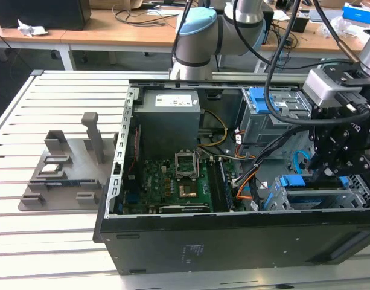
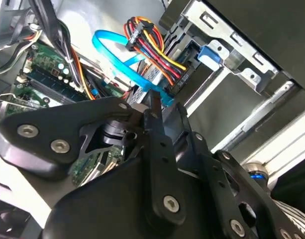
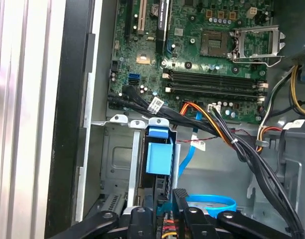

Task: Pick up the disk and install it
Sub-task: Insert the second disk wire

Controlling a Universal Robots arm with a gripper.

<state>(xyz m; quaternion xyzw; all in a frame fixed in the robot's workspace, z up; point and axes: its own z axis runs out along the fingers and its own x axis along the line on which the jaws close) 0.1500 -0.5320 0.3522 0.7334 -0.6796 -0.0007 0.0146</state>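
The disk (image 1: 300,181) sits edge-up in the drive cage (image 1: 355,192) at the exterior view's right end of the open computer case, its bright blue carrier frame showing. My gripper (image 1: 329,172) hangs directly over it, black linkages close above the cage. In the first wrist view the disk's blue frame end (image 3: 158,157) stands in a cage slot, and my gripper (image 3: 164,201) is right at its near end. In the second wrist view my gripper (image 2: 154,104) points down among cables toward a strip of blue.
The case holds a green motherboard (image 1: 172,181), a grey power supply (image 1: 169,118) and another blue-framed bay (image 1: 260,99). Bundled cables (image 3: 217,124) and a blue flat cable (image 2: 112,55) run close to the cage. A grey fixture (image 1: 64,169) lies at the exterior view's left.
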